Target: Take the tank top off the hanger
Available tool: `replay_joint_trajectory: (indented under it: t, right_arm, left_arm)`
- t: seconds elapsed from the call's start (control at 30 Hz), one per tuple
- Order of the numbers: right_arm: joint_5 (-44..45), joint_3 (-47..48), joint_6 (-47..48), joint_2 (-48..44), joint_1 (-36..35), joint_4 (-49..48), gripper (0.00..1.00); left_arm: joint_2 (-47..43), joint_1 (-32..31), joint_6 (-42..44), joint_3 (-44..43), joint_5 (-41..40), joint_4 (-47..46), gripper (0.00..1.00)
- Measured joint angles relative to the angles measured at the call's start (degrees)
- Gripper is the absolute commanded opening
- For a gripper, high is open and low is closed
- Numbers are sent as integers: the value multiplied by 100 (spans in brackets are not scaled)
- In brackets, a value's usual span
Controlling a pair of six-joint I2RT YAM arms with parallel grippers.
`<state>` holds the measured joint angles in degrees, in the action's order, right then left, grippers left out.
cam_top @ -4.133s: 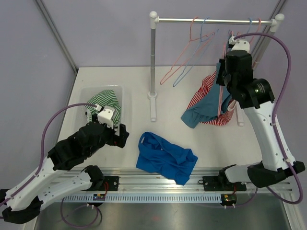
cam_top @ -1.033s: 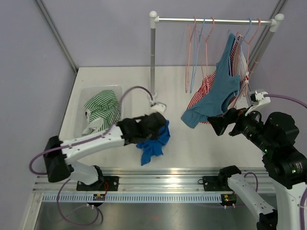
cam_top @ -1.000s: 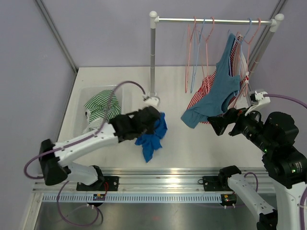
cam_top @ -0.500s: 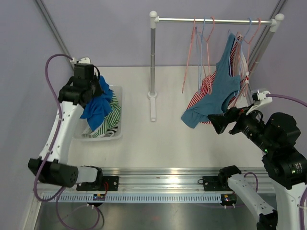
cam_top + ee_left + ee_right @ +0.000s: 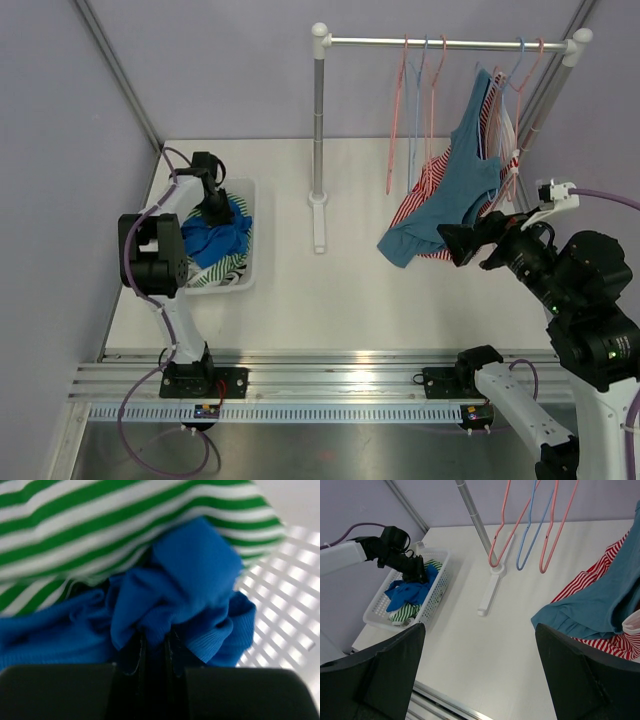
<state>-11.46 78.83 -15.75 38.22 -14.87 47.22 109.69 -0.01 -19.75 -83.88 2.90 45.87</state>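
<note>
blue tank top carried into the left basket, left jaws still clamped on it; right jaws apart; teal top remains hung.

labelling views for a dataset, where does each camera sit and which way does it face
Top external: above and behind the bases, looking down on table, rack and basket; both arms show.
Left wrist: on the left gripper, looking into the basket at the blue tank top it pinches; shut fingers show.
Right wrist: on the right gripper, facing across the table toward the basket; open fingers frame the view.
Shared: all three show basket and blue tank top.
</note>
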Motion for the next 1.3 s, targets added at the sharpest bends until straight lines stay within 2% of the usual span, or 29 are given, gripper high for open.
replay_joint_trajectory:
  t: [0.1,0.2,0.23,0.33,0.43,0.47,0.57,0.63,0.8,0.97,1.13,1.3]
  right_arm:
    - [195,214,-116,223,0,-7,99]
    - [577,610,-199,649,0,37,99]
    - [728,763,-212,820,0,63,100]
    - [1244,1185,-210,1329,-2,181,99]
    - [1742,1587,-94,1757,0,376,99]
    - [1928,1755,-35,1906,0,461,100]
    - [2487,2264,144,2389,0,682,97]
    - [2804,2531,267,2695,0,776,91]
    - [3185,3220,575,3536,85,944,85]
    - [3143,4006,804,4321,400,1036,81]
    - [2903,4590,979,5018,848,1239,79]
    - [2474,4616,1040,5407,1261,1270,72]
  left_arm:
    - [164,7,-20,-26,22,-26,0]
    - [-9,7,-24,13,-15,-15,25]
    - [-70,0,-24,28,-48,-9,40]
    - [-369,-2,-7,83,-83,35,66]
    - [-999,-2,11,168,-140,111,82]
    - [-1290,0,2,208,-155,116,99]
    - [-2240,0,13,308,-181,101,99]
    - [-2938,-2,17,376,-197,31,99]
    - [-4483,-153,50,916,-181,-160,99]
    - [-5910,-570,164,2146,-155,-310,99]
    - [-7235,-693,216,3200,-186,-428,99]
    - [-7466,-1010,227,3322,-205,-507,99]
